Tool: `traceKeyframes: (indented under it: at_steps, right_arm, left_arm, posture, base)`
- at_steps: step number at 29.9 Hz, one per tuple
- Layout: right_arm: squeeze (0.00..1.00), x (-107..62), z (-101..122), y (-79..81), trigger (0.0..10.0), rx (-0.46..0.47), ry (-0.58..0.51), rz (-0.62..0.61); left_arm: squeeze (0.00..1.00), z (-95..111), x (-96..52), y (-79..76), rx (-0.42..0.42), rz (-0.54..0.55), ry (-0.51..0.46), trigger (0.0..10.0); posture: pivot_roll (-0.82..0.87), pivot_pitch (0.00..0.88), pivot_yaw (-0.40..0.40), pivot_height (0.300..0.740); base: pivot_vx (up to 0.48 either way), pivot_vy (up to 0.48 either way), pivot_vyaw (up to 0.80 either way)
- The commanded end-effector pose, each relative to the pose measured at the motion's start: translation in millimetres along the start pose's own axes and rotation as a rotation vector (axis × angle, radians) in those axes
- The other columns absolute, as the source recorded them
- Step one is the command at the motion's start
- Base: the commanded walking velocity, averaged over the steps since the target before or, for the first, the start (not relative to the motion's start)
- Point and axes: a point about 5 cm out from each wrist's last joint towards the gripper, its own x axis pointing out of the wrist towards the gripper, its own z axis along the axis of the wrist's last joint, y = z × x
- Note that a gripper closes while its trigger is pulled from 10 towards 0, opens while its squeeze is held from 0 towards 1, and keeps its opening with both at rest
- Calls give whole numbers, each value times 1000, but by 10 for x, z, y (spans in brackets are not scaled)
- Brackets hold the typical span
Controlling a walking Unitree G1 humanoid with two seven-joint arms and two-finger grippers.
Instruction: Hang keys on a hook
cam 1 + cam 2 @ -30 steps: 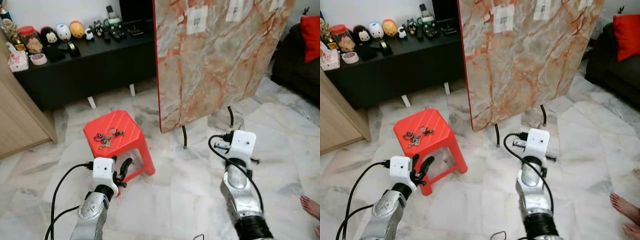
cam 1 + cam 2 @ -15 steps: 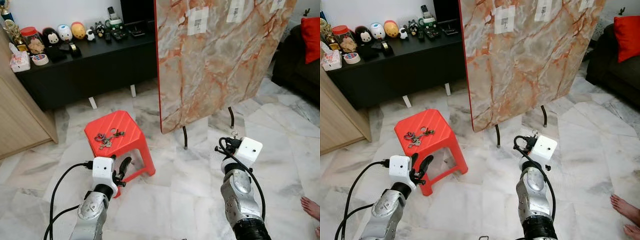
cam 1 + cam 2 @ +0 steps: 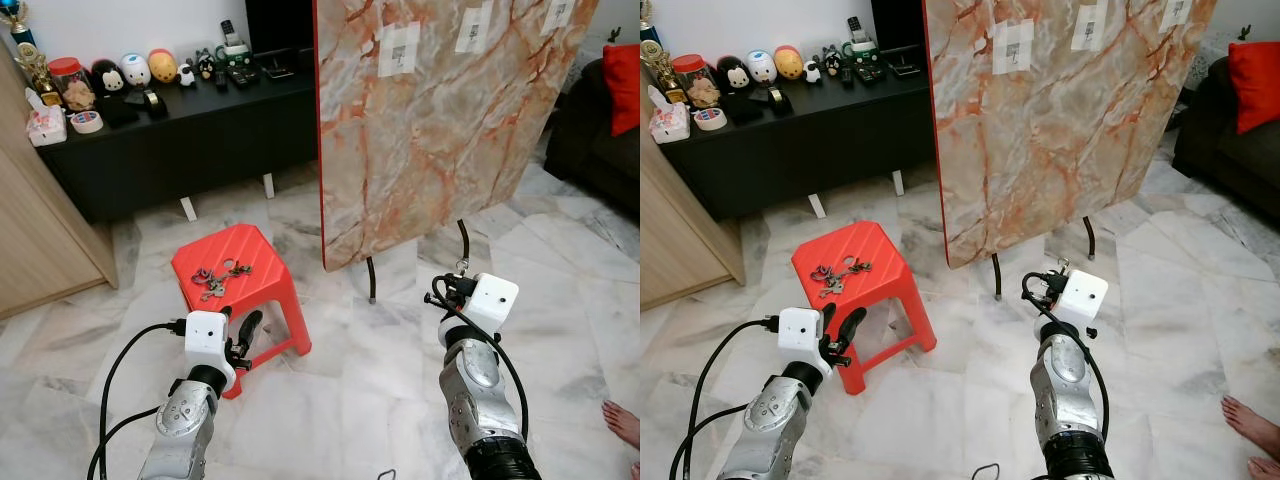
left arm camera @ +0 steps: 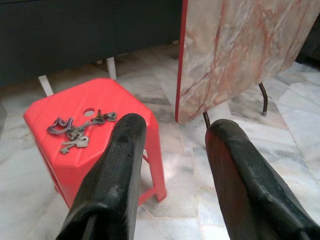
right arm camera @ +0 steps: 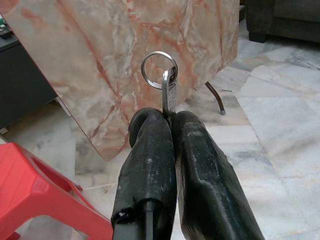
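My right gripper [image 5: 167, 120] is shut on a silver key [image 5: 169, 90] that stands upright from its fingertips with a ring [image 5: 159, 63] on top. It hovers well above the floor, in front of the marble board [image 3: 440, 120] and apart from it. The board carries small hooks on white pads [image 3: 398, 48] near its top edge. A bunch of keys [image 3: 215, 278] lies on the red stool [image 3: 262, 262]. My left gripper [image 4: 175, 130] is open, just short of the stool's front, and holds nothing.
The board stands on thin black legs [image 3: 370, 275]. A black cabinet [image 3: 180, 140] with figurines runs along the back wall, and a wooden cupboard [image 3: 40, 230] is at left. A dark sofa [image 3: 600, 120] is at right. A person's foot [image 3: 622, 420] rests at the lower right.
My right wrist has turned and tilted, bringing the held key and ring up into view. The left arm has stayed still. The camera has shifted slightly.
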Motion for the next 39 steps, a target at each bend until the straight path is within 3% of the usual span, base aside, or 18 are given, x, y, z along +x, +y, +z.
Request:
traceKeyframes:
  at_steps: [1,12,17,22,24,25,26,27,28,29,31,32,33,34,35,37,38,39]
  right_arm:
    - [0,9,-1,31,10000,-13,1,12]
    - [0,-16,-78,53,10000,-60,21,39]
    - [0,-60,-197,16,10000,-61,58,29]
    - [0,-73,-186,3,10000,-76,52,25]
    - [0,-68,-109,-20,10000,-116,12,38]
    - [0,-81,-87,-63,10000,-120,5,28]
    - [0,-91,-58,-108,10000,-73,-6,-2]
    - [0,-91,-58,-108,10000,-73,-6,-2]
    - [0,-78,-30,-95,10000,-63,-15,4]
    - [0,-84,-66,-142,10000,-103,12,-32]
    - [0,-53,68,-94,10000,27,-59,23]
    - [0,-43,32,-163,10000,162,-17,-80]
    - [0,-38,-46,-246,10000,211,61,-200]
    - [0,-38,-46,-246,10000,211,61,-200]
    - [0,-42,0,-157,10000,248,46,-178]
    - [0,-66,68,4,10000,73,-36,-34]
    - [0,-77,17,60,10000,-16,-39,26]
    - [0,-77,17,60,10000,-16,-39,26]
  left_arm:
    - [0,-30,-13,12,19,0,12,10000]
    - [0,-103,-41,39,0,16,38,10000]
    - [0,-362,-192,233,2,84,152,10000]
    - [0,-457,-268,287,-49,118,188,10000]
    - [0,-466,-241,300,-22,112,204,10000]
    - [0,-437,-227,303,-19,118,191,10000]
    - [0,-427,-244,351,-80,159,175,10000]
    - [0,-427,-244,351,-80,159,175,10000]
    - [0,-553,-319,426,-84,202,248,10000]
    - [0,-650,-398,447,-8,198,304,10000]
    - [0,-659,-450,490,-26,204,302,10000]
    - [0,-732,-542,611,-50,251,352,10000]
    - [0,-774,-577,665,-60,278,385,10000]
    - [0,-774,-577,665,-60,278,385,10000]
    - [0,-833,-735,885,-156,433,407,10000]
    - [0,-887,-857,977,-170,475,440,10000]
    - [0,-1004,-929,928,-116,393,547,10000]
    - [0,-1004,-929,928,-116,393,547,10000]
  posture:
    - [71,31,-17,740]
    - [65,0,-15,740]
    - [62,0,-4,740]
    - [52,0,-7,740]
    - [86,0,-31,740]
    - [71,6,4,740]
    - [-13,13,-1,740]
    - [-13,13,-1,740]
    - [1,23,18,740]
    - [33,30,33,740]
    - [78,24,62,740]
    - [68,96,37,740]
    - [68,96,37,740]
    - [68,96,37,740]
    - [71,92,54,740]
    - [97,122,67,740]
    - [78,108,51,740]
    - [78,108,51,740]
  base:
    - [0,0,0]
    - [0,0,0]
    - [0,0,0]
    - [0,0,0]
    - [0,0,0]
    - [0,0,0]
    - [0,0,0]
    - [0,0,0]
    - [0,0,0]
    - [0,0,0]
    - [0,0,0]
    - [0,0,0]
    - [0,0,0]
    - [0,0,0]
    - [0,0,0]
    - [0,0,0]
    - [0,0,0]
    - [0,0,0]
